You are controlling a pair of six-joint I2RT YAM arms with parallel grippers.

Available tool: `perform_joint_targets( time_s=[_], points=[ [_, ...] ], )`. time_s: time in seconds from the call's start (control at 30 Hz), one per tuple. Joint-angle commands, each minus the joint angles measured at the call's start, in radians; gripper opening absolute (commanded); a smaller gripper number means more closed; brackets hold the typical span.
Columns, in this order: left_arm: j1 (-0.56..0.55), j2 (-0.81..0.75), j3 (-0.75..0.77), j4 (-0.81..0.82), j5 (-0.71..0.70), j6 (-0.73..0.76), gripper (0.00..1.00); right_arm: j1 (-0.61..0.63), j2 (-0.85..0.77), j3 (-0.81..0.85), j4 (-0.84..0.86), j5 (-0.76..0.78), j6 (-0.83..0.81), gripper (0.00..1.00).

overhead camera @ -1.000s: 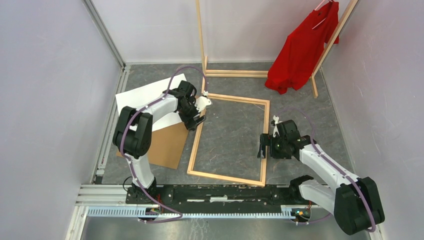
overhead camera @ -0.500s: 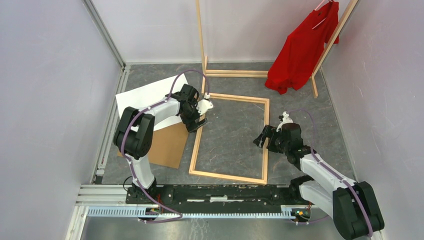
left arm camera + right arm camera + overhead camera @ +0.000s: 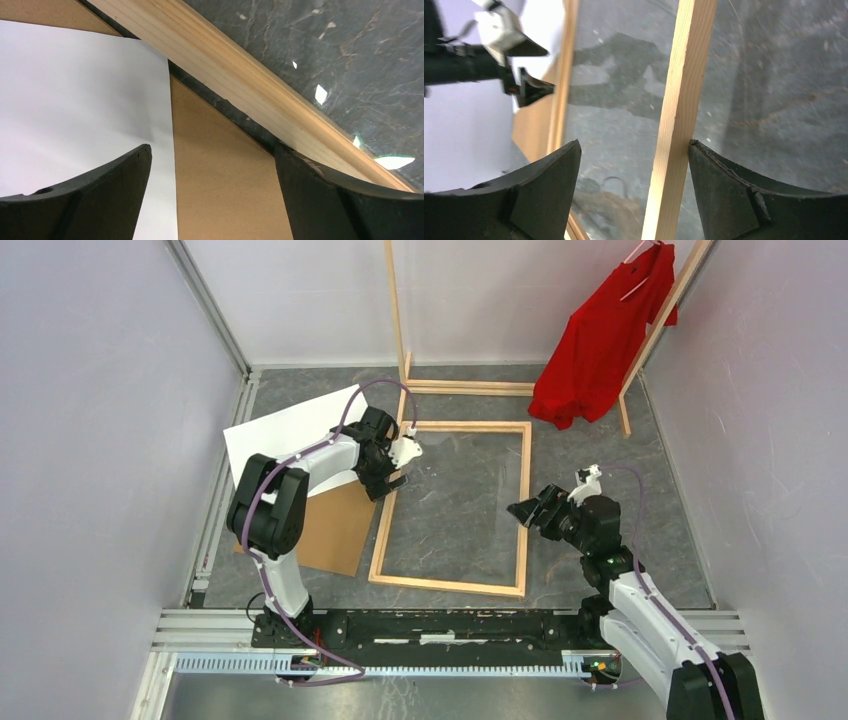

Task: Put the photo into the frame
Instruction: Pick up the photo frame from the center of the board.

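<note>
L gripper (image 3: pixel 212 150) wide open, nothing held, hovers low over a seam. The photo (image 3: pixel 75 100), white side up, lies under its L finger & outward from there. The brown backing board (image 3: pixel 220 200) is below the gap, and the frame (image 3: pixel 240 80) has its L rail by the other finger. Photo's long axis runs away from L gripper. L arm is far nearer the photo. R gripper (image 3: pixel 633 145), jaws apart, straddles frame's R rail, not clamped. Frame holds no print yet. Likely next: L gripper takes photo's near edge.
</note>
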Motion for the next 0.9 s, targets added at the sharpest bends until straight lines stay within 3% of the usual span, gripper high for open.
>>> perform_joint_targets(
  time_s=[0.0, 0.27, 0.57, 0.87],
  points=[
    [-0.065, 0.065, -0.027, 0.059, 0.189, -0.048, 1.00, 0.048, -0.067, 0.007, 0.454, -0.387, 0.245, 0.84],
    [-0.065, 0.047, -0.034, 0.049, 0.185, -0.040, 1.00, 0.049, -0.114, -0.089, 0.679, -0.327, 0.398, 0.82],
    [-0.066, 0.041, -0.028, 0.038, 0.217, -0.044, 1.00, 0.048, -0.094, -0.104, 0.777, -0.290, 0.469, 0.83],
    [-0.058, -0.002, 0.017, -0.005, 0.176, -0.039, 1.00, 0.049, -0.100, 0.036, 0.564, -0.273, 0.353, 0.81]
  ],
)
